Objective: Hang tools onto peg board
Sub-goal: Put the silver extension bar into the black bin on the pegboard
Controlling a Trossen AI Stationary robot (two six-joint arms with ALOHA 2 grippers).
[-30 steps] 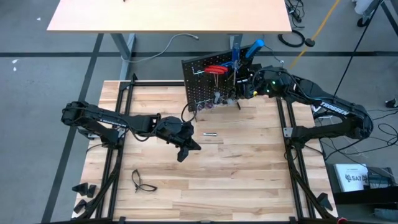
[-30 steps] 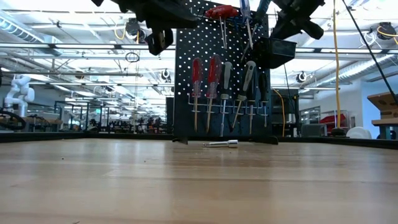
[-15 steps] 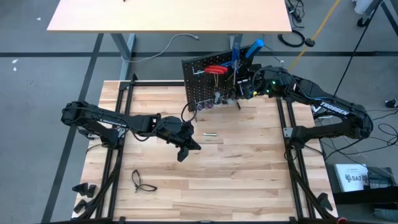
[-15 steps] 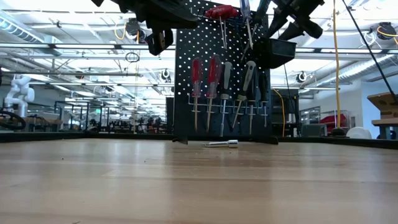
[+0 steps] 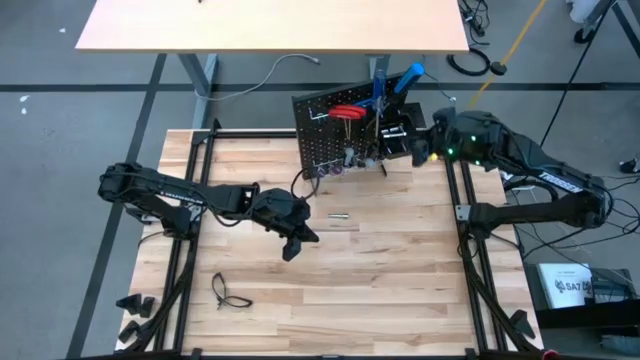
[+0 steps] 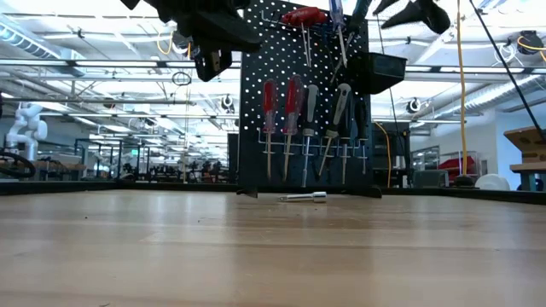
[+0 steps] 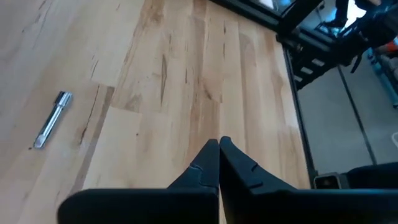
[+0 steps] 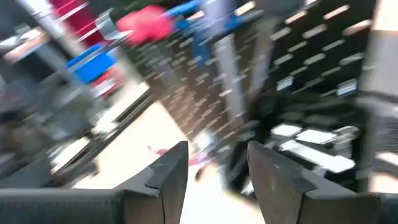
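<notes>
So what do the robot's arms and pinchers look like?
Both arms are black and jointed. The right arm has white Trossen lettering and a small green light near its wrist. Each gripper has two dark, flat, tapered fingers: see the left gripper and the right gripper.

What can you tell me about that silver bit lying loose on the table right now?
The silver bit is a short, slim metal rod with one thicker cylindrical end, shiny like steel. It lies flat on the bare wooden table, in front of the peg board, apart from its legs. Nothing touches it: the left gripper, shut, hangs nearby above the wood.
</notes>
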